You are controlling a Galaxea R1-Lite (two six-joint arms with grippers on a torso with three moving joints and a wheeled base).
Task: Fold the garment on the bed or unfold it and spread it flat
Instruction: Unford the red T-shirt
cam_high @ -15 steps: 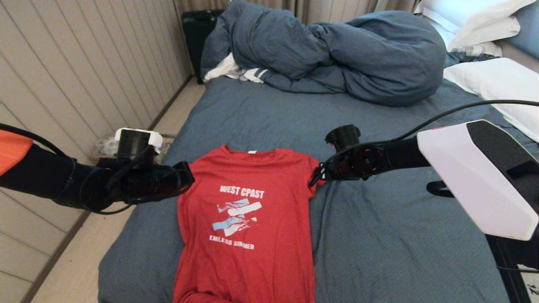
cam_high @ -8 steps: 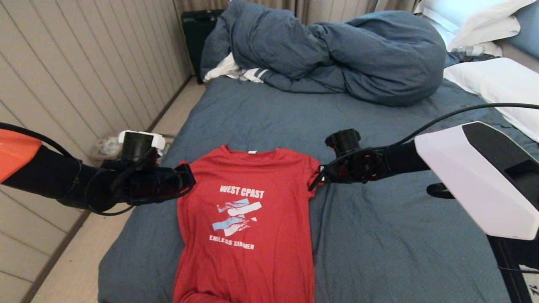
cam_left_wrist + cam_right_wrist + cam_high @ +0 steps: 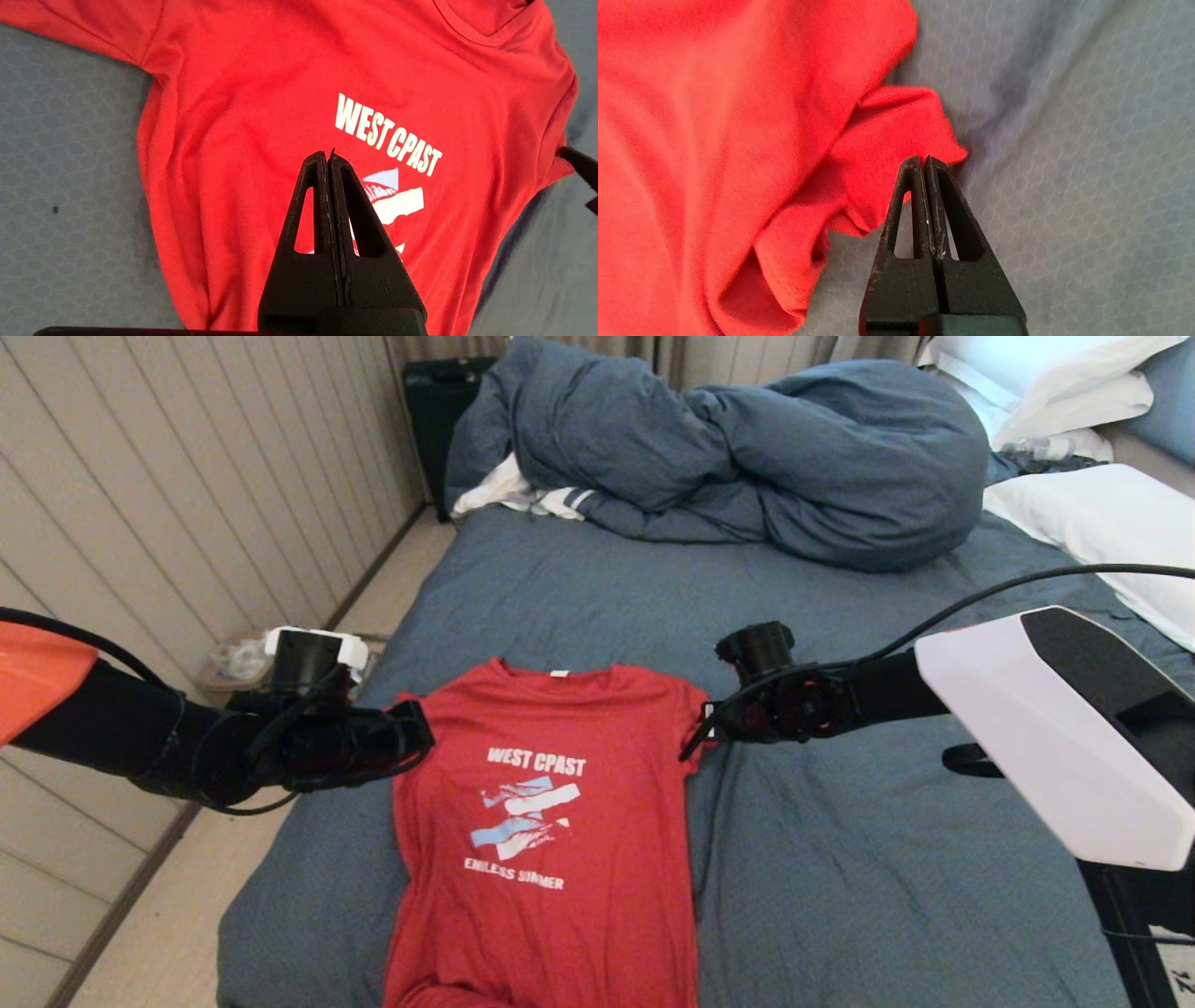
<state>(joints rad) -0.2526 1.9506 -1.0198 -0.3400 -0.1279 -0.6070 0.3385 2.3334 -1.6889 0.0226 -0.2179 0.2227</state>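
The bed (image 3: 579, 588) carries a bunched duvet (image 3: 747, 457) at its far end. The garment (image 3: 546, 821) lies print-up, spread on the near sheet. Left tool (image 3: 328, 156) clenched, empty, at the shirt's left shoulder edge. Right tool (image 3: 923, 161) clenched at the sleeve's edge; whether it grips cloth cannot be told.
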